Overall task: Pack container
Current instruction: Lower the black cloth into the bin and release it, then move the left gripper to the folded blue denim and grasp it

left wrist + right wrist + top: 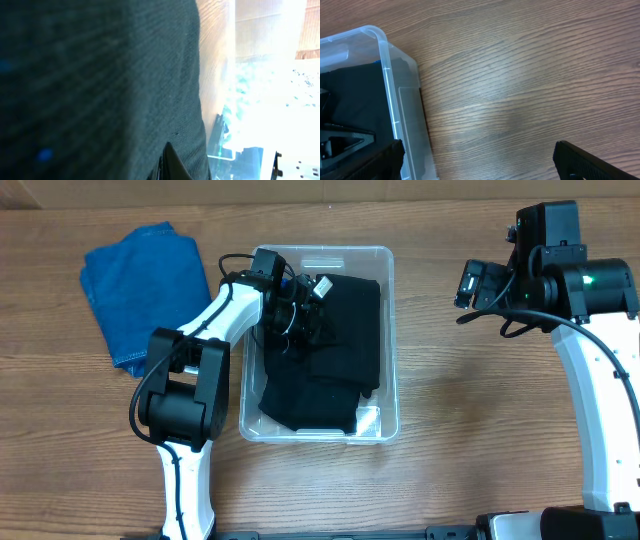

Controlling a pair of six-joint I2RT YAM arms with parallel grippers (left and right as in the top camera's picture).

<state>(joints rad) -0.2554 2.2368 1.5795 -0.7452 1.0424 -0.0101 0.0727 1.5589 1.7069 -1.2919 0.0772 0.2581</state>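
The clear container (392,330) stands at the table's middle with a folded black cloth (345,350) inside it. My left gripper (300,305) is down inside the container near its middle, on the black cloth. In the left wrist view the dark cloth (100,75) fills most of the frame and the fingertips (169,165) sit close together against it. My right gripper (468,285) hovers open and empty over bare table, right of the container. The right wrist view shows its fingers (477,160) wide apart beside the container wall (400,100).
A folded blue cloth (145,290) lies on the table left of the container, beside the left arm. The wooden table (480,400) extends to the right of the container.
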